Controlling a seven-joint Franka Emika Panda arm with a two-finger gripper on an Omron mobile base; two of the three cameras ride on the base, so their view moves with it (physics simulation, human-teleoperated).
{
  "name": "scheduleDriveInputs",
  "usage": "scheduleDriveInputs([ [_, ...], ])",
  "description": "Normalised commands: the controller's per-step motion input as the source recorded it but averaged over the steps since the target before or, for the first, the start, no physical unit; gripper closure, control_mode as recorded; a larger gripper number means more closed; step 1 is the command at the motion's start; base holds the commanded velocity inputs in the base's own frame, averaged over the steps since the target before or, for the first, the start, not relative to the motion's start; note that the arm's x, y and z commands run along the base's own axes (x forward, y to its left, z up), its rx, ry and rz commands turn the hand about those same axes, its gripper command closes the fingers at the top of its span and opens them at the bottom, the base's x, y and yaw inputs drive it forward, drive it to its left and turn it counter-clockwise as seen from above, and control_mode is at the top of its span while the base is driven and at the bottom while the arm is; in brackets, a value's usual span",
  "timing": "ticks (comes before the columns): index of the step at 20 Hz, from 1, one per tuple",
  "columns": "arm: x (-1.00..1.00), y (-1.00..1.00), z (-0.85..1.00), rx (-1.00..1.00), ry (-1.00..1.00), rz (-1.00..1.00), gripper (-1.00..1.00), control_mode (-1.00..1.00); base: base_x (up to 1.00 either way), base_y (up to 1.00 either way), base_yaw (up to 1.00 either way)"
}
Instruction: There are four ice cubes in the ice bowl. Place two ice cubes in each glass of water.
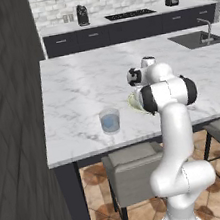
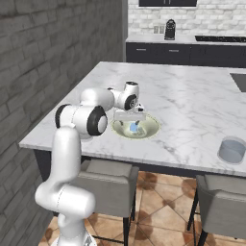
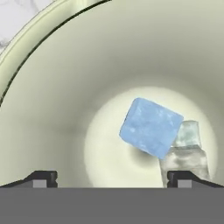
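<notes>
The gripper [image 2: 134, 126] hangs inside the ice bowl [image 2: 151, 130], jaws spread wide and holding nothing; a pale blue ice cube [image 3: 151, 127] lies tilted on the bowl's floor; small, hard, likely slippery; best pinched across two flat opposite faces.

One ice bowl [image 2: 153, 128] sits near the bench's [image 1: 77, 82] front edge. Inside it, three ice cubes can be counted: one blue cube [image 3: 151, 127] and two paler cubes [image 3: 186, 155]. Two glasses: one [image 1: 110, 121], another [image 2: 232, 150].
</notes>
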Motion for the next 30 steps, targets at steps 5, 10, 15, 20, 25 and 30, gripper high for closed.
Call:
scheduleDriveInputs([
  [5, 0.08, -0.13, -0.06, -0.04, 0.07, -0.17, -1.00, -1.00, 0.00, 0.00, 0.00],
  [10, 0.23, -0.01, -0.15, -0.01, 0.02, -0.18, -1.00, -1.00, 0.00, 0.00, 0.00],
  [15, 0.38, 0.00, -0.25, 0.00, 0.02, -0.13, -1.00, -1.00, 0.00, 0.00, 0.00],
  [20, 0.35, -0.05, -0.25, 0.00, 0.05, -0.12, -1.00, -1.00, 0.00, 0.00, 0.00],
  [25, 0.03, -0.10, -0.03, 0.00, 0.05, -0.13, -1.00, -1.00, 0.00, 0.00, 0.00],
  [30, -0.14, -0.10, -0.03, 0.00, 0.08, -0.14, 1.00, -1.00, 0.00, 0.00, 0.00],
])
